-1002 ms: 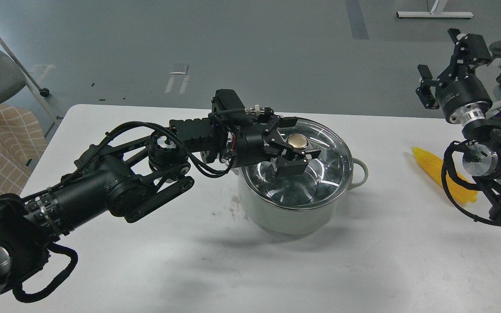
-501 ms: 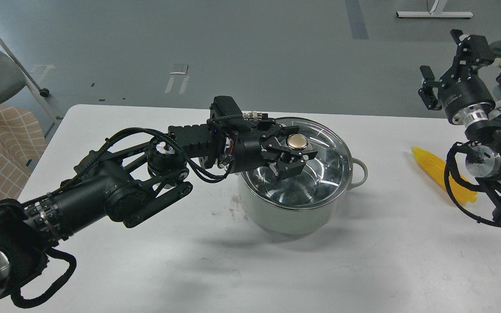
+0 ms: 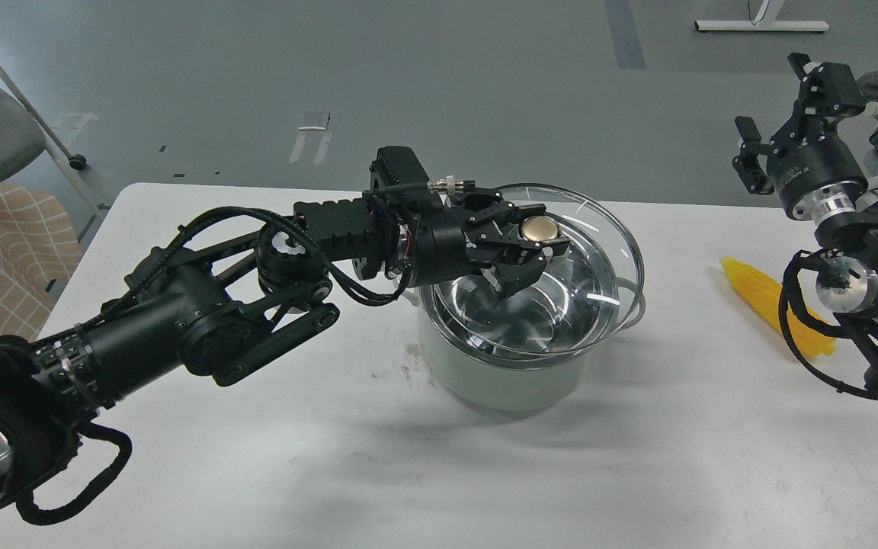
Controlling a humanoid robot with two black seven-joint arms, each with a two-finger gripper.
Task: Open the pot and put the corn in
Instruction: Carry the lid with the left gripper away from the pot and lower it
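My left fingers are closed round the gold knob of the glass lid, one finger on the far side of it and one on the near side, so my left gripper is pinching the knob. The lid hangs from that grip above the pot, shifted toward the pot's far right, with its right edge beyond the pot's rim and its near left edge low over the shiny inside. The pot stands on the white table, and its right loop handle shows through the glass. The corn lies flat on the table well to the right of the pot, partly hidden by my right arm. My right gripper hangs in the air farther right of the pot and higher, its fingers spread apart, touching nothing.
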